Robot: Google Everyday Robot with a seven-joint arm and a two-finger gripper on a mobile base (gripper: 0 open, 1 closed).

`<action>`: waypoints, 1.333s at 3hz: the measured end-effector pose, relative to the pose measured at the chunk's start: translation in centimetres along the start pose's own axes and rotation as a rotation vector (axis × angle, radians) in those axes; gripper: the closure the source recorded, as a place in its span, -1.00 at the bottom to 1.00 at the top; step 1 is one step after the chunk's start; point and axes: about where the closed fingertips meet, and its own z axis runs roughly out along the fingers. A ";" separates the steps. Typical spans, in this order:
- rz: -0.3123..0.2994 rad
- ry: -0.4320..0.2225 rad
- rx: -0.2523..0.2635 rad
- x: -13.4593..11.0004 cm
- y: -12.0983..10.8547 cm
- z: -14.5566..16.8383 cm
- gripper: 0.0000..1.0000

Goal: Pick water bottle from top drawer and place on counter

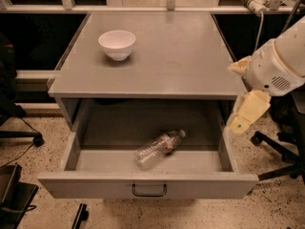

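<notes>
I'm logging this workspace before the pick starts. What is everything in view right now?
water bottle: one, clear with a reddish label, lying on its side in the open drawer
top drawer: one, grey, pulled open under the counter
counter: one, grey, top of the cabinet
bowl: one, white, upright on the counter's back left
chair bases: two, black, on the floor at left and right
floor: speckled beige, around the cabinet
gripper: one, cream, beside the counter's front right corner, apart from the bottle

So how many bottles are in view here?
1: the bottle lies on its side in the open drawer. The gripper hangs right of the drawer, apart from it. The drawer's shadowed back could hide more.
</notes>
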 end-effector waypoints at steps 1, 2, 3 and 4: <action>0.003 -0.005 -0.004 0.0 -0.1 0.2 -1.00; 0.007 -0.061 -0.016 0.3 0.6 2.0 -1.00; -0.014 -0.190 -0.025 0.3 1.4 6.2 -1.00; -0.085 -0.303 -0.020 -0.9 0.6 10.5 -1.00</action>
